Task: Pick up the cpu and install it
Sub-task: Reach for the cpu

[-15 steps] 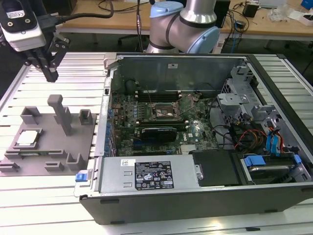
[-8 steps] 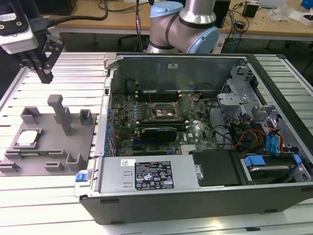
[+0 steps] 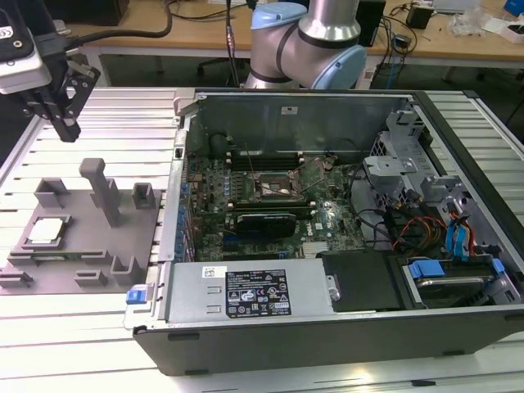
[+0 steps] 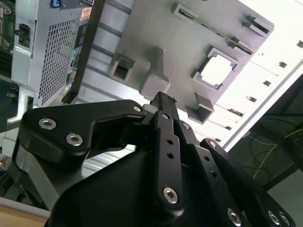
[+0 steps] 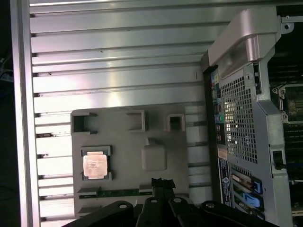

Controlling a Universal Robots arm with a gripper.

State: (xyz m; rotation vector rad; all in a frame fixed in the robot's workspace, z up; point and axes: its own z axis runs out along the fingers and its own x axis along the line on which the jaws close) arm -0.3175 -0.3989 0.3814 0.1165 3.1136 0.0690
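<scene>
Pincer hovering empty over the counter (image 3: pixel 74 336), cpu (image 3: pixel 45 231) lying in its fixture

I am holding my pincer (image 3: pixel 69 129) pinched narrow and empty above the grey fixture (image 3: pixel 82 246). In the exterior view the cpu is lying flat in its pocket at about 6 o'clock from the pincer, well apart. The risk, as I am judging it: jaws this narrow, descending off-centre, could strike the chip's top or scrape it against the pocket walls.
</scene>
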